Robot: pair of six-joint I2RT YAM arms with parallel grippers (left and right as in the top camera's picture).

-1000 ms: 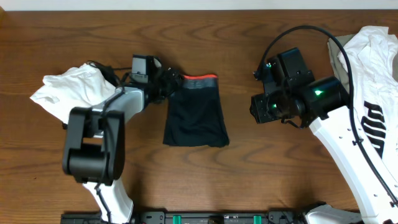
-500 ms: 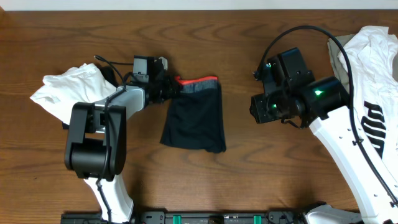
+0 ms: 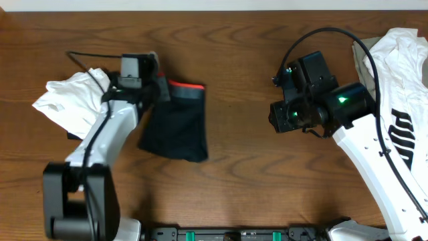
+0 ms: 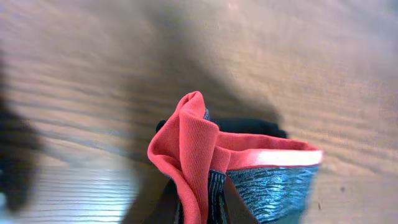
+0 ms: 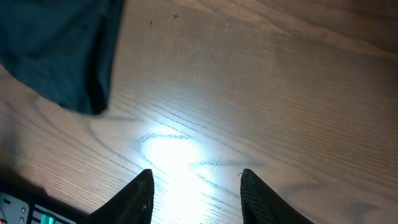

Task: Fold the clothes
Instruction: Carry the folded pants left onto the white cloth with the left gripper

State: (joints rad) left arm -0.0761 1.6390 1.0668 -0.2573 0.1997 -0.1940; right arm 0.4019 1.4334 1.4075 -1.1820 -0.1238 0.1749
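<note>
pants (image 3: 175, 124) dragged leftward, left tool (image 3: 159, 90) clamped on their waistband (image 4: 273, 158), right tool (image 5: 195, 186) partly open, unmoved

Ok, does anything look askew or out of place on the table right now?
Yes: the folded black pants lie skewed, bottom edge slanted, and the red waistband corner is bunched up in the left end effector. Nothing looks spilled or damaged.
</note>
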